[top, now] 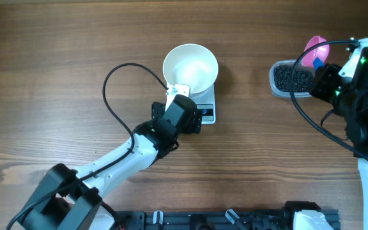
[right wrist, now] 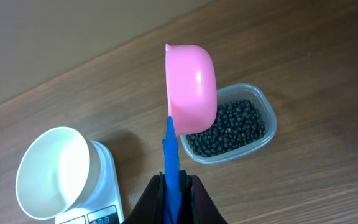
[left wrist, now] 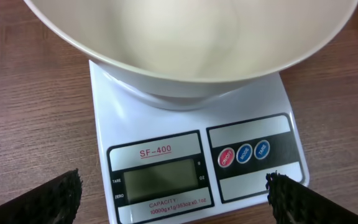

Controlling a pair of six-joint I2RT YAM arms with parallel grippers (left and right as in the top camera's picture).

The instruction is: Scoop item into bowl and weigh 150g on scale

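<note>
In left wrist view, bowl [left wrist: 191, 43] rim past top edge; overhead, scale [top: 211, 102] front beneath left arm [top: 171, 121].

The bowl [top: 190, 66] and scale [left wrist: 126, 121] are white (buttons [left wrist: 244, 153]: one red, two blue), beads [right wrist: 229, 127] black, scoop [right wrist: 191, 81] pink with blue handle [right wrist: 171, 158], surface [top: 56, 51] brown wood-grain.

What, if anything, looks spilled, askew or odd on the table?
No spill shows: the beads lie all in the tub, and the bowl sits upright and empty on the scale. One oddity: the display shows no digits, so it may be off.
</note>
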